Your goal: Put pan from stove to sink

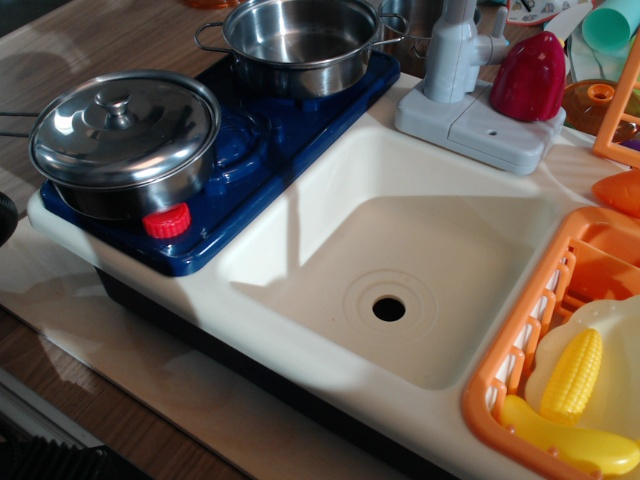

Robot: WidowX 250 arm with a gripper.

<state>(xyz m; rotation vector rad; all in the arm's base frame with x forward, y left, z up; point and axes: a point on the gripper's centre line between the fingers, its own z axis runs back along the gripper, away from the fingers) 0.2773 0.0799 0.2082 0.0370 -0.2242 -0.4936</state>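
Observation:
The pan [298, 42], a shiny round steel pot with two wire loop handles, stands on the far burner of the dark blue stove [262, 150]. It is open and looks empty. The cream-white sink [390, 255] lies to the right of the stove, with a round dark drain hole [389, 308] and a grey faucet [455, 50] at its back. Nothing lies in the basin. No gripper shows in this view.
A lidded steel pan [125, 140] with a knob sits on the near burner, above a red knob [167, 221]. An orange dish rack [560, 340] at the right holds toy corn [573, 374] and a yellow item [580, 443]. A dark red object [528, 78] stands beside the faucet.

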